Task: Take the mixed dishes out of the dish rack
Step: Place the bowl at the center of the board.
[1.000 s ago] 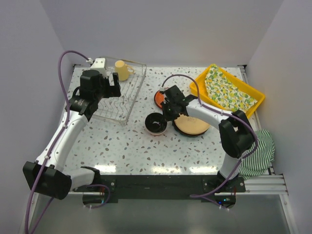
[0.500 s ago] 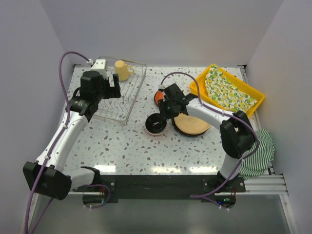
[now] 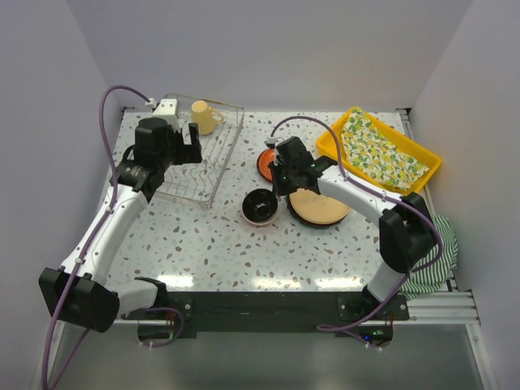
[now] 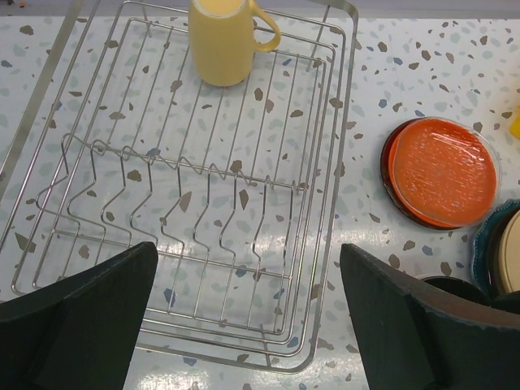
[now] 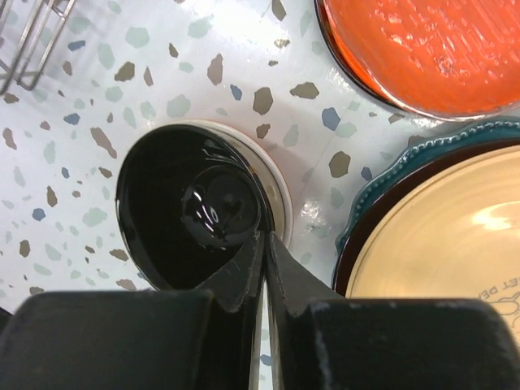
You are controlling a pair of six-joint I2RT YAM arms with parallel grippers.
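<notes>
The silvery wire dish rack [image 3: 230,146] stands at the back left and holds only a cream mug [image 3: 203,118] upside down at its far end; both show in the left wrist view, rack [image 4: 349,122] and mug [image 4: 223,41]. My left gripper [image 3: 183,148] hangs open and empty above the rack [image 4: 248,252]. On the table lie an orange plate [image 3: 266,162], a tan plate [image 3: 318,207] stacked on teal and dark ones, and a black bowl [image 3: 260,205] nested in a white bowl. My right gripper [image 5: 265,237] is shut on the black bowl's [image 5: 179,203] right rim.
A yellow tray [image 3: 426,171] with a lemon-print cloth sits at the back right. A green-striped cloth [image 3: 431,252] hangs at the table's right edge. The orange plate [image 5: 422,49] lies close behind the black bowl, and the tan plate [image 5: 455,236] close to the bowl's right.
The right arm has drawn slightly back and up while its fingers stay at the black bowl's rim; the bowl has shifted only a little. The left arm has not moved.
</notes>
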